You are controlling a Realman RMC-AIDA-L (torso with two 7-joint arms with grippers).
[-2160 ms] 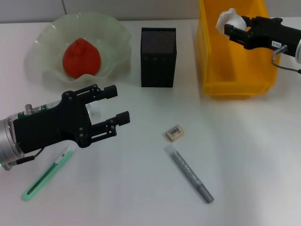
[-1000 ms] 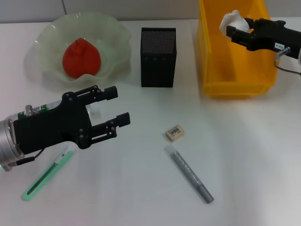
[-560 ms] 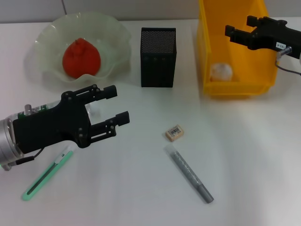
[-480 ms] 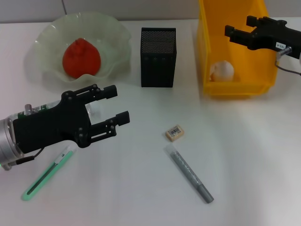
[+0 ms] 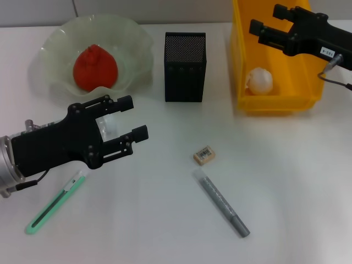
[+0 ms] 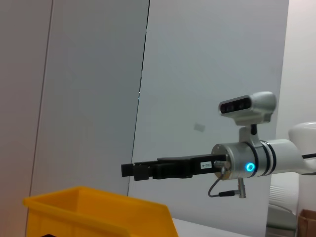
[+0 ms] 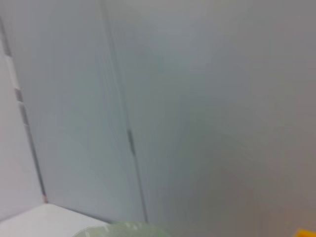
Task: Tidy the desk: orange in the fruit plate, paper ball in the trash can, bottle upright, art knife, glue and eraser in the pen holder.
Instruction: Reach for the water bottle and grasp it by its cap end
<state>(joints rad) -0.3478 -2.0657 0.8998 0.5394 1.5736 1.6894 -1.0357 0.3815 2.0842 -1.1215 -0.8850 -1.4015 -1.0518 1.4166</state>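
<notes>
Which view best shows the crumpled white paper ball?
The head view: the crumpled white paper ball lies inside the yellow plastic trash can. The left wrist view shows only the can's rim, the right wrist view just a corner of the can.

The orange point(image 5: 95, 68) is red-orange, sitting in a pale translucent green plate point(image 5: 136, 39); the pen holder point(image 5: 185, 66) is black, its walls a fine mesh of tiny holes; the bin point(image 5: 275, 100) is bright yellow, the paper ball point(image 5: 259, 80) inside it white; the knife point(image 5: 54, 203) is mint green; the glue stick point(image 5: 220, 202) is grey — darker at one end; the eraser point(image 5: 204, 154) is beige with a white barcode label; the desk point(image 5: 297, 192) is plain white; both grippers — left point(image 5: 133, 117) and right point(image 5: 266, 22) — are black.
</notes>
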